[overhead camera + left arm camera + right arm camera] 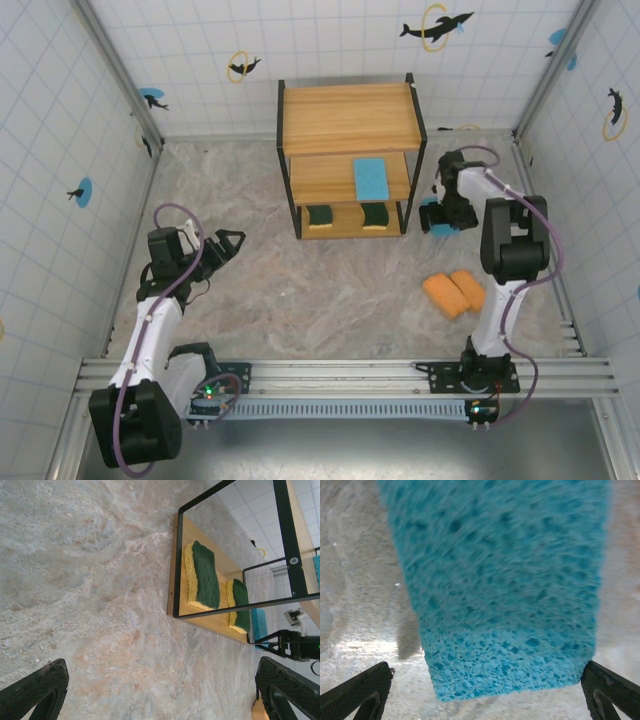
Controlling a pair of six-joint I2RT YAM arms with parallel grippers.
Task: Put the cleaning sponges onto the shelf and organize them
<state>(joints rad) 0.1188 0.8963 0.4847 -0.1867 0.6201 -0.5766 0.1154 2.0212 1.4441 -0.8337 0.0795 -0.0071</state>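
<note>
I read no brand or writing anywhere. My right gripper [485, 692] hovers with fingers spread wide around a porous light blue sponge [500, 585] lying on the marbled tabletop [330, 290], right of the stepped wooden shelf [349, 160]. My left gripper [162, 690] gapes empty.

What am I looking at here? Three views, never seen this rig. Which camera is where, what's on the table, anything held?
Two robot arms are bolted at the near edge of a marble-look table. One view looks down from above; the other two come from cameras on each wrist.

The shelf holds two green sponges on its lowest board and a blue sponge on the middle one. Two orange sponges lie on the table.

The left end effector is open over bare table, holding nothing. The right end effector is open just above a second blue sponge, its fingers either side but not gripping.
</note>
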